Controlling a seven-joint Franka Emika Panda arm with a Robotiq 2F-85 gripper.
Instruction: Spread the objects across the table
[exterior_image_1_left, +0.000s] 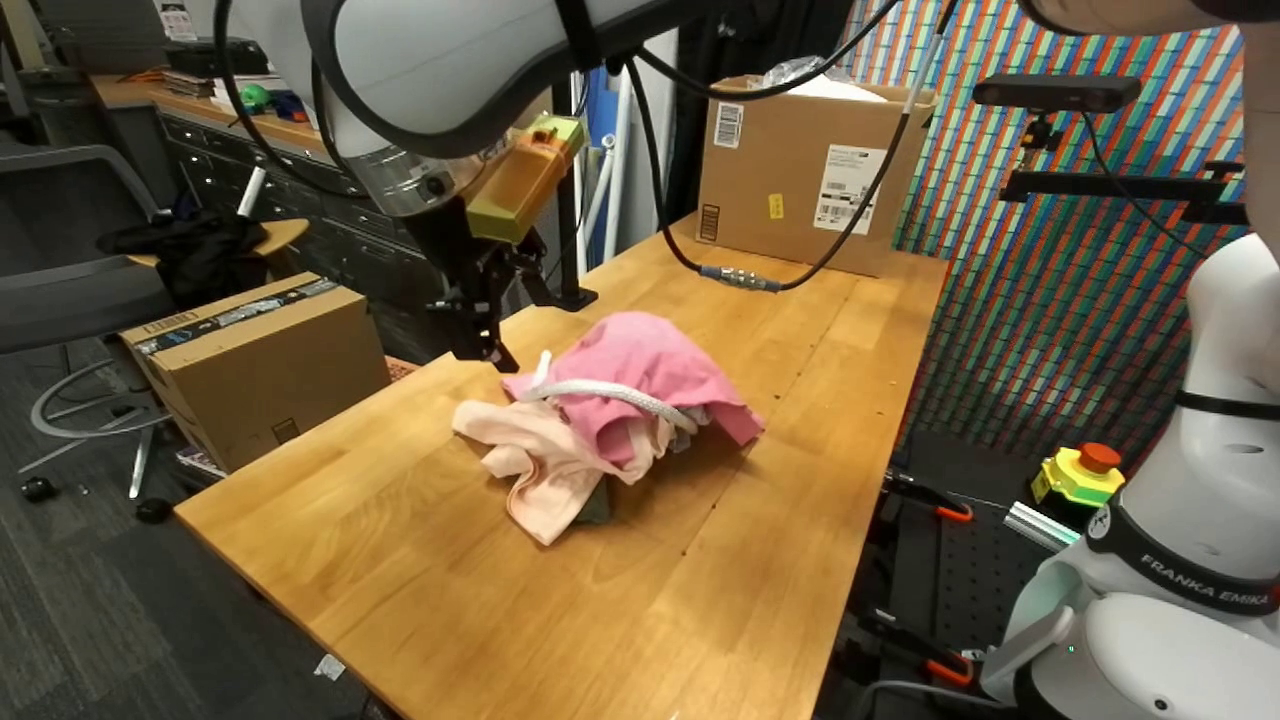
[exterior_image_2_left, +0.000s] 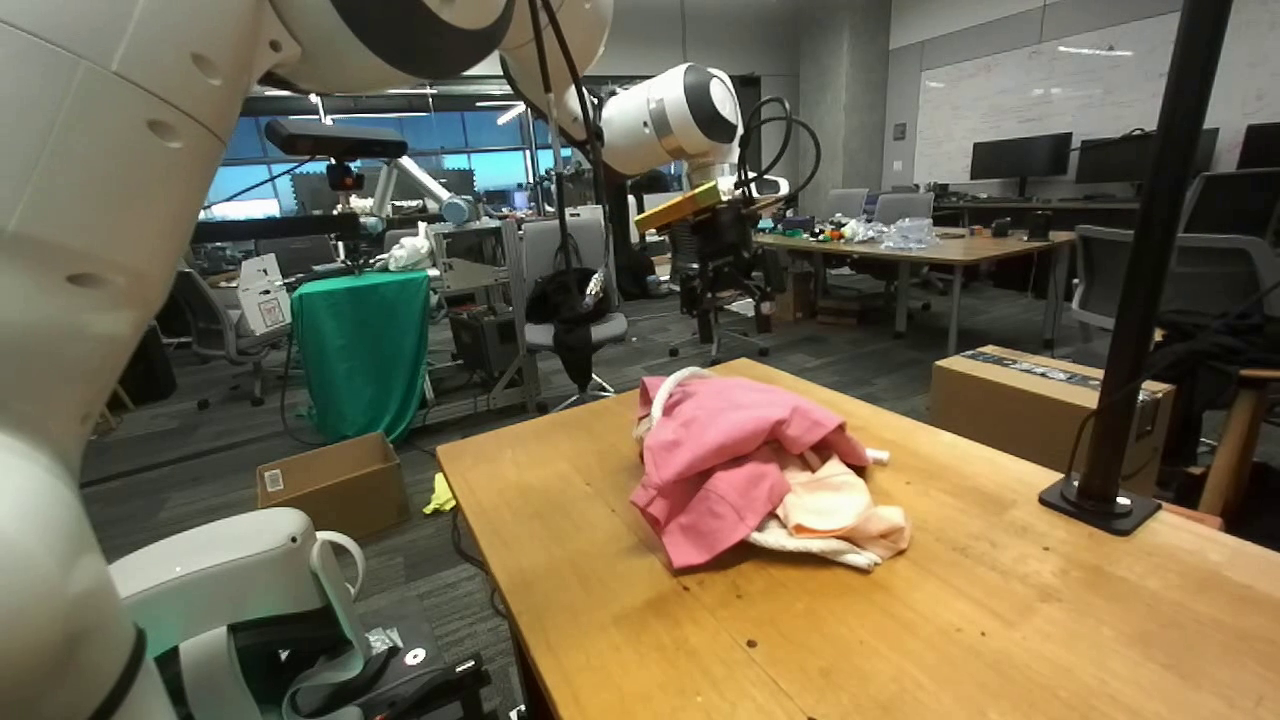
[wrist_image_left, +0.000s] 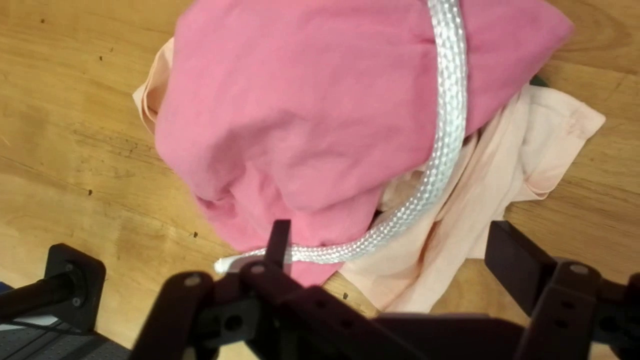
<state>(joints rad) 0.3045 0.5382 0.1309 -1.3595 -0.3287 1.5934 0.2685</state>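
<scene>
Your gripper (wrist_image_left: 390, 237), 1: jaws parted, held beside and above the pink cloth (wrist_image_left: 300, 105), presumably to pinch the rope (wrist_image_left: 449, 130) draped across it. Peach cloth (wrist_image_left: 477, 205), 1: partly beneath it.

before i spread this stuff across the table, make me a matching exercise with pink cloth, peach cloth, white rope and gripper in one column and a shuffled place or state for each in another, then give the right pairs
Column one
1. pink cloth
2. peach cloth
3. white rope
4. gripper

Column two
A. open, holding nothing
B. sticking out from under the other cloth
C. braided, curving across both cloths
D. lying uppermost of the two cloths

Right pairs: 1-D, 2-B, 3-C, 4-A
</scene>
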